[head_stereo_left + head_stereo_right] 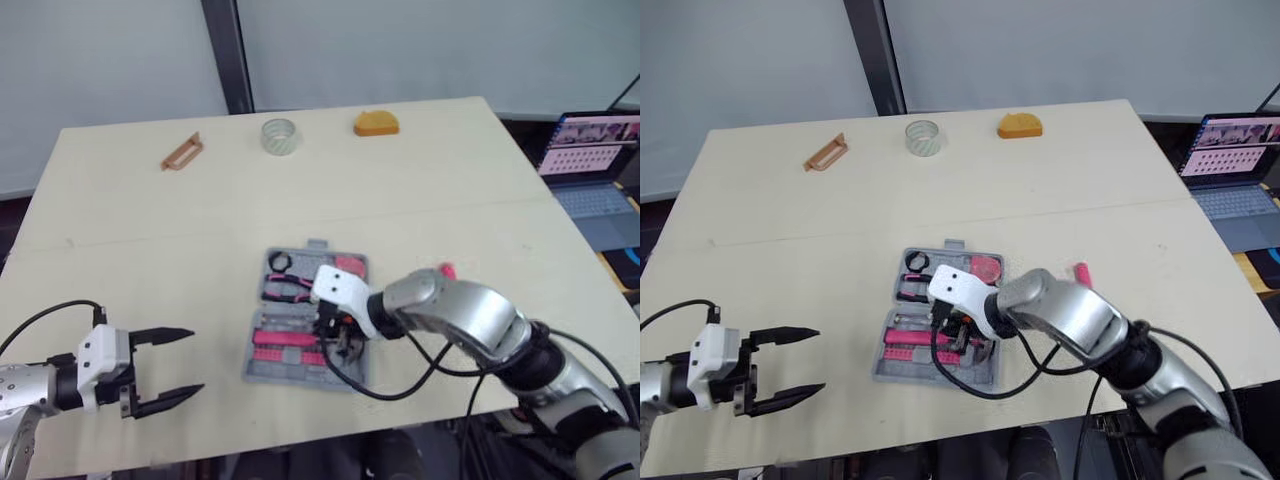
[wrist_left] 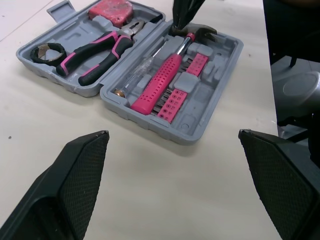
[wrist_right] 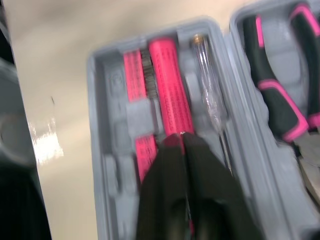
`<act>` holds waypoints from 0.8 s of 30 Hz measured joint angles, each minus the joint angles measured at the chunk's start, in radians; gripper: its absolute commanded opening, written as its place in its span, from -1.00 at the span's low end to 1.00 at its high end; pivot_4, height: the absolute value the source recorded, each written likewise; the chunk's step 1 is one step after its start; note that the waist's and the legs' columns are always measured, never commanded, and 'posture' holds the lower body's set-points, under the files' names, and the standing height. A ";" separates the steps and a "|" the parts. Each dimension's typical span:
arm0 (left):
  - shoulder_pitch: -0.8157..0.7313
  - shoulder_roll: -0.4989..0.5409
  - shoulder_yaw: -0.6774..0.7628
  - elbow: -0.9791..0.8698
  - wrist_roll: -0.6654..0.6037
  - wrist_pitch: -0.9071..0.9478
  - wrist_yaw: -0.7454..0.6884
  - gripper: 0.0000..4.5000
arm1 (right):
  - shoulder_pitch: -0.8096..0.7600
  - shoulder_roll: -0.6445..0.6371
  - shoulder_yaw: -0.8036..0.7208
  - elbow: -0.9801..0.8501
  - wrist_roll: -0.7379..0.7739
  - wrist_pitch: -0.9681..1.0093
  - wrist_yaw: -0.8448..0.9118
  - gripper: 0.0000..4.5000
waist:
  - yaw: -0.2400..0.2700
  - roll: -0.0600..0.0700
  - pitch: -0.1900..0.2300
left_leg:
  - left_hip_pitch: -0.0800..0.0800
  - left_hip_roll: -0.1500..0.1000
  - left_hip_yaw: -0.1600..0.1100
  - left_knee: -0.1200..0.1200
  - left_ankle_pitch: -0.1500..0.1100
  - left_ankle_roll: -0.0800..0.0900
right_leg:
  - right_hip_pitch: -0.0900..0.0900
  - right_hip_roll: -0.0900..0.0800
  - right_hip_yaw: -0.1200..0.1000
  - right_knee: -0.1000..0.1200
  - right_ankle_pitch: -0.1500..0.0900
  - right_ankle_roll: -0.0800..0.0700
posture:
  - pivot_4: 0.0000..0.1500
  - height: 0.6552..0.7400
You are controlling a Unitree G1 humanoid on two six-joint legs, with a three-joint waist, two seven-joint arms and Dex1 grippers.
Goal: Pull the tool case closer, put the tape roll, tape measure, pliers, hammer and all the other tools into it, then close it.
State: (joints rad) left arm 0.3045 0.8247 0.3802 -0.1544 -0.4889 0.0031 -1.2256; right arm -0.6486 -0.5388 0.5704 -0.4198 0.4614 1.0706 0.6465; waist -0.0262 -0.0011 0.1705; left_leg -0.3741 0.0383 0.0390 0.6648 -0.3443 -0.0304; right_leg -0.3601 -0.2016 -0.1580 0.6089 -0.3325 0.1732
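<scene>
Left wrist view: tool case (image 2: 150,131) lies open on desk (image 1: 420,200), near its front edge; hammer (image 2: 160,82) lies in the nearer half, pliers (image 2: 95,52) in the other; right pincer (image 3: 181,139) nearly closed, empty, above hammer's neck; left pincer (image 1: 196,362) spread wide, empty, left of tool case.

a wide table (image 1: 450,180) with a pale cream top takes up most of the scene, and a faint seam (image 1: 200,238) runs across it from side to side. behind its far edge stand smooth, pale grey-blue wall panels (image 1: 100,50), divided by a dark upright post (image 1: 228,50). past the table's right edge an open laptop (image 1: 590,165) sits on a lower surface, its screen lit in pink and purple. dark floor (image 1: 8,215) shows beside the left edge. the light is soft and even, with one bright reflection (image 3: 45,142) on the tabletop.
</scene>
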 measured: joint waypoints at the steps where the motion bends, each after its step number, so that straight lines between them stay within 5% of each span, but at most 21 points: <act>1: -0.001 0.000 0.000 -0.002 0.000 0.003 0.003 1.00 | 0.024 0.000 -0.002 0.005 -0.009 -0.030 0.001 -0.98 | -0.001 0.000 0.000 | 0.000 0.000 0.000 0.000 0.000 0.000 | 0.000 0.000 0.000 0.000 0.000 0.000 | 1.00 1.00; 13: -0.017 -0.002 -0.007 -0.030 0.000 0.027 0.012 1.00 | 0.143 0.085 -0.029 0.197 -0.120 -0.381 0.080 -0.98 | -0.002 0.000 0.000 | 0.001 0.000 0.001 -0.001 0.000 0.000 | 0.000 0.000 0.000 0.000 0.000 0.000 | 1.00 1.00; 24: -0.011 -0.011 -0.006 -0.028 0.000 0.014 0.009 1.00 | 0.188 0.116 -0.029 0.291 -0.190 -0.504 0.148 -0.98 | -0.002 0.000 0.000 | 0.002 0.000 0.001 0.000 0.000 0.000 | 0.001 0.000 0.000 0.000 0.000 0.000 | 1.00 1.00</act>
State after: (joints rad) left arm 0.2938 0.8134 0.3738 -0.1823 -0.4891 0.0172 -1.2161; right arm -0.4604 -0.4228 0.5414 -0.1290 0.2713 0.5661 0.7942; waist -0.0281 -0.0011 0.1706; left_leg -0.3722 0.0385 0.0401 0.6644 -0.3443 -0.0304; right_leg -0.3596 -0.2015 -0.1580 0.6092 -0.3325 0.1732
